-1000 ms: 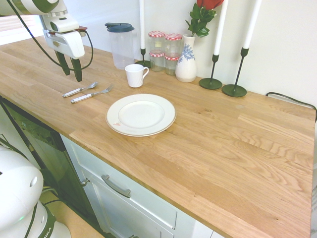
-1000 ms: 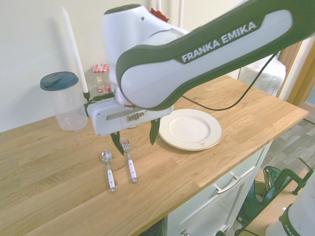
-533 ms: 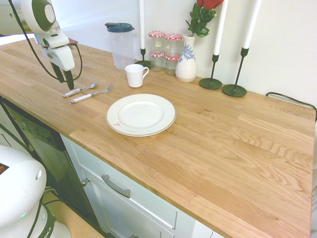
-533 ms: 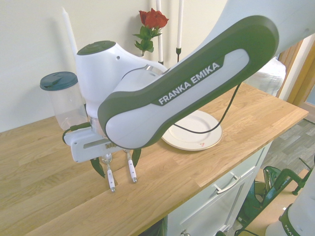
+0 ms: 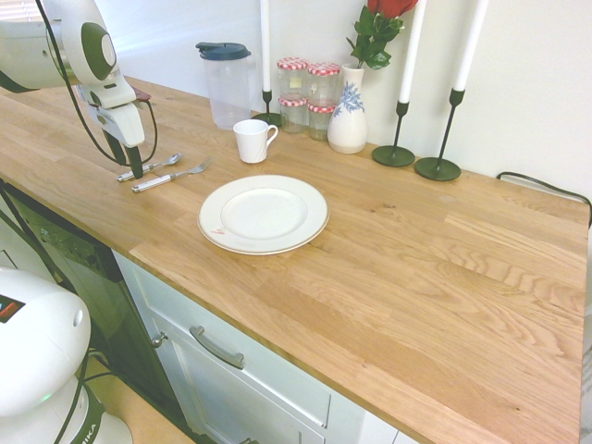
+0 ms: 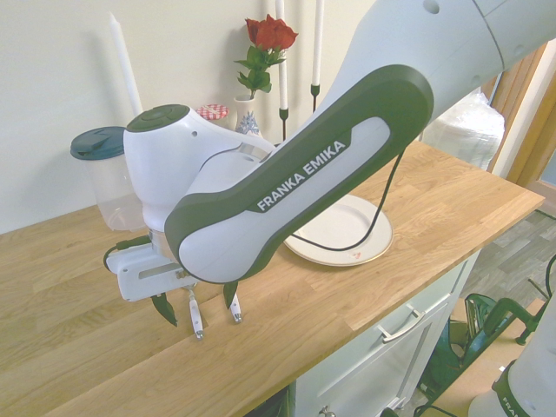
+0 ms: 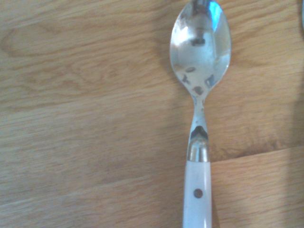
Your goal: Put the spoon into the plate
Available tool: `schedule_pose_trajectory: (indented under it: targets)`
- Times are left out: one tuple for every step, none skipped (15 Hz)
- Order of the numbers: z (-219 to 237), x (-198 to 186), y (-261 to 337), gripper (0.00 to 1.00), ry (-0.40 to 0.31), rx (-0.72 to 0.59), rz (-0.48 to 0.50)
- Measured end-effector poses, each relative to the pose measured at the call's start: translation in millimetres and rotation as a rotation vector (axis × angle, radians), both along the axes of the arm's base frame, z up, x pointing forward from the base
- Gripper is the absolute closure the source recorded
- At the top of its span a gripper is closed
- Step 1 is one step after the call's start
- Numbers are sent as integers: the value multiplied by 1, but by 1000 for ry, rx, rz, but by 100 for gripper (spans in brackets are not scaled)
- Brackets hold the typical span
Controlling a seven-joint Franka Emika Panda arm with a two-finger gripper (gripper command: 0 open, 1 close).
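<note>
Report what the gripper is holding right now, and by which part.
Nothing is held. The gripper is open, its fingers down on either side of the spoon handle, and the spoon lies flat on the counter beside the fork.

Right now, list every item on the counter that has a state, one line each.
Spoon: flat on the counter, bowl up, not gripped.
Fork: flat beside the spoon.
Plate: empty.
Cup: upright.
Jug: lid on.
Jars: stacked, lids on.
Candles: upright in holders, unlit.
Gripper: open, fingers either side of the spoon handle.
</note>
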State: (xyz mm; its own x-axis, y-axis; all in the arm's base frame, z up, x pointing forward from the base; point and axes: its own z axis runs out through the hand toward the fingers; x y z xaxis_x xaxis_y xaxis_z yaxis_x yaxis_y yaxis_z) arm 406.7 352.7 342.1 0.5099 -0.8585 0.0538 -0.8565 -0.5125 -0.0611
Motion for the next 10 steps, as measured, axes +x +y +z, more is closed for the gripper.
schedule_pose_trajectory:
  targets:
    - [-2, 0, 1, 100, -2, -1, 2]
    - [-3, 0, 2, 100, -5, 0, 3]
    - [-5, 2, 3, 100, -8, 1, 5]
    - [-7, 4, 2, 100, -11, 1, 6]
    - [-8, 6, 3, 100, -12, 3, 7]
    - [-8, 7, 4, 100, -12, 5, 8]
    - [-9, 7, 6, 100, -11, 6, 11]
    - [-11, 6, 8, 100, -8, 5, 16]
    - [-13, 4, 10, 100, -6, 5, 21]
    - [-16, 4, 11, 100, -4, 4, 25]
